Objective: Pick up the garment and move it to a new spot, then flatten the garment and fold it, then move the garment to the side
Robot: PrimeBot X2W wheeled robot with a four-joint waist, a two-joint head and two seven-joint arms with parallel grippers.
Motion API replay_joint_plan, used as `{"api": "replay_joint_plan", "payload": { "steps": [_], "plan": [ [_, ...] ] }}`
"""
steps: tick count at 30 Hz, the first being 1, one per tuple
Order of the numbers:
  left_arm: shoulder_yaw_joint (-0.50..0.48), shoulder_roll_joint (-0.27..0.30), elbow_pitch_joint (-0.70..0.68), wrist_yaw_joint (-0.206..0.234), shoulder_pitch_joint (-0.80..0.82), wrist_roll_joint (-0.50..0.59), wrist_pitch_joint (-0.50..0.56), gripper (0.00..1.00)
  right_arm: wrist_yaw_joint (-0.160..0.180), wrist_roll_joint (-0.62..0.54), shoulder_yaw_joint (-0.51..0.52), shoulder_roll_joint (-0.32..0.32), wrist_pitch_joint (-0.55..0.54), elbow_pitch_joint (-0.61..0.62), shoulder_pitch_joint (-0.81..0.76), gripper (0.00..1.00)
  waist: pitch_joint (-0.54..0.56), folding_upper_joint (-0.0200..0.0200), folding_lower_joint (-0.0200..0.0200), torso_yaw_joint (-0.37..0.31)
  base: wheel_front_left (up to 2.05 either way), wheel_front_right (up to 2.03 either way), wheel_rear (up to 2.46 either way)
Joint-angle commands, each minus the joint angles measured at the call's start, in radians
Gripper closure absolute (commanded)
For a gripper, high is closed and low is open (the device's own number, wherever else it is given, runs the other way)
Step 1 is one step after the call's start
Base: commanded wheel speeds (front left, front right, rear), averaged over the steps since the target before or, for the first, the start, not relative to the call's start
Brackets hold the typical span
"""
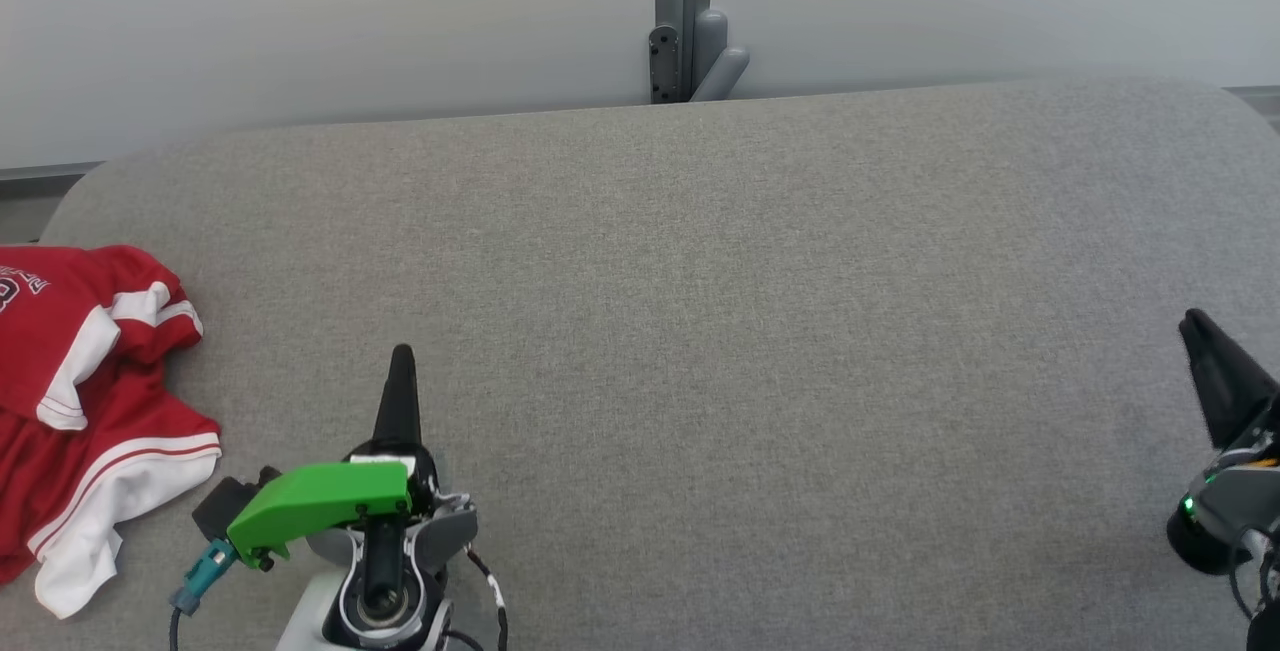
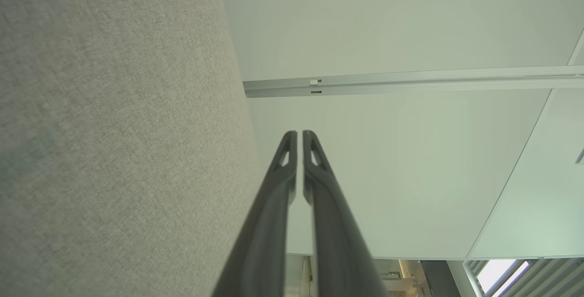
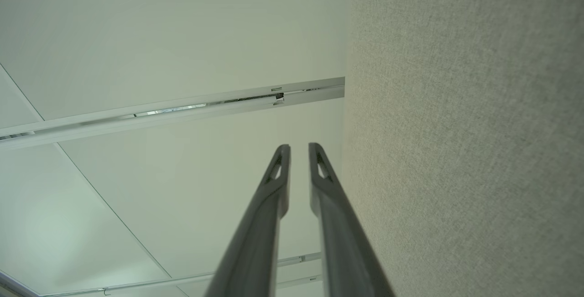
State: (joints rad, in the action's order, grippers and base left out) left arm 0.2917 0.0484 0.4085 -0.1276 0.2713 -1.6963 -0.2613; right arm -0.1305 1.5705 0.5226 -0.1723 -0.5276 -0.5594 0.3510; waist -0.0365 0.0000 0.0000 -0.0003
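Observation:
The garment [image 1: 85,401], a red top with white trim, lies crumpled at the left edge of the grey padded table [image 1: 700,311]. To its right my left gripper [image 1: 401,356] hovers apart from it, fingers nearly together and empty. In the left wrist view the left gripper [image 2: 299,133] points past the table edge at a pale wall, shut on nothing. At the right border of the head view my right gripper [image 1: 1192,319] rests over the table. The right wrist view has my right gripper [image 3: 299,146] with a narrow gap between the fingertips and nothing in it.
A grey post with a bracket [image 1: 690,21] rises behind the table's far edge in front of a pale wall [image 1: 300,21]. The table's grey cloth stretches wide between the two grippers.

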Motion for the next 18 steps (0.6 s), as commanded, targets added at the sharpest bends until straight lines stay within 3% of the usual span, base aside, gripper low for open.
{"api": "replay_joint_plan", "payload": {
  "steps": [1, 11, 18],
  "plan": [
    [0.0, 0.0, 0.004, 0.0, -0.004, 0.0, 0.0, 0.0, 0.0, 0.0, 0.0, 0.004, 0.001, -0.003, -0.005, 0.0, 0.0, 0.0, 0.0, 0.0, 0.0, 0.0, 0.0],
    [-0.022, 0.0, -0.023, 0.0, 0.0, 0.036, 0.0, 0.0, 0.0, -0.04, -0.062, 0.021, 0.096, 0.053, -0.032, 0.0, 0.002, 0.0, 0.0, 0.001, 0.0, 0.0, 0.0],
    [-0.05, 0.0, -0.061, -0.001, 0.008, 0.143, 0.0, 0.0, 0.0, -0.157, -0.114, 0.006, 0.171, 0.101, -0.039, 0.0, 0.003, 0.0, 0.0, 0.003, 0.0, 0.0, 0.0]
  ]
}}
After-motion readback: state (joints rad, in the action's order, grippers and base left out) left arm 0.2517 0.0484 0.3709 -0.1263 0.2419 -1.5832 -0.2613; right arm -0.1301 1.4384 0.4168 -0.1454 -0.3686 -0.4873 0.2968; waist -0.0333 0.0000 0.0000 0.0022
